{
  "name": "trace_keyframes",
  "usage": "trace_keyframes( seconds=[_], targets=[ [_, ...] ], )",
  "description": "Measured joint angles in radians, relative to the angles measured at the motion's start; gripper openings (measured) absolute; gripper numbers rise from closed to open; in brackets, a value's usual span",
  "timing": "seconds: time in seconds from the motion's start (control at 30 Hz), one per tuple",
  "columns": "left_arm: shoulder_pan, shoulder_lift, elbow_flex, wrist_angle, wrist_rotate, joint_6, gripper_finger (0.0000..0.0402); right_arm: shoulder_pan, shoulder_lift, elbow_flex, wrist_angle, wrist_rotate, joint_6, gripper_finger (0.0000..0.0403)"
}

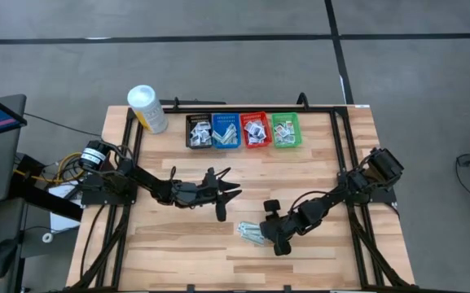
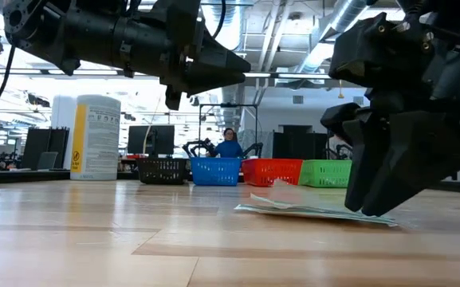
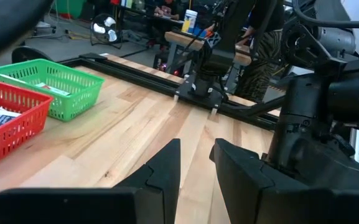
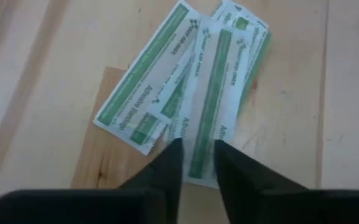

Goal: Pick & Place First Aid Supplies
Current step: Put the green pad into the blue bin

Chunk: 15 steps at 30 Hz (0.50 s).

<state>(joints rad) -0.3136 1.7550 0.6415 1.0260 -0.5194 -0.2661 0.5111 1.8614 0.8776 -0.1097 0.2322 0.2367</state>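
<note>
The green strips (image 4: 191, 99) lie fanned and overlapping near the table's (image 1: 177, 260) front edge, my right gripper (image 4: 198, 163) down on them with fingers nearly together, so I should pinch just the top one and lift slowly

Right gripper (image 4: 196, 158) low at tabletop, narrow gap – left gripper (image 1: 228, 195) raised, narrow gap

Four baskets (image 1: 243, 130) in a row at table's (image 1: 177, 244) far edge, tub (image 1: 147, 108) left of them, strips (image 1: 251, 233) near centre
</note>
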Motion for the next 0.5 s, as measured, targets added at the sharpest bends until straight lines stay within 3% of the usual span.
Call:
trace_keyframes(
  seconds=[0.23,0.5],
  targets=[
    [0.0,0.0,0.0,0.0,0.0,0.0,0.0099,-0.001,0.001,-0.001,-0.001,-0.002,-0.003,0.0008],
    [0.0,0.0,0.0,0.0,0.0,0.0,0.0099,-0.003,0.001,-0.001,-0.005,-0.021,-0.003,0.0002]
  ],
)
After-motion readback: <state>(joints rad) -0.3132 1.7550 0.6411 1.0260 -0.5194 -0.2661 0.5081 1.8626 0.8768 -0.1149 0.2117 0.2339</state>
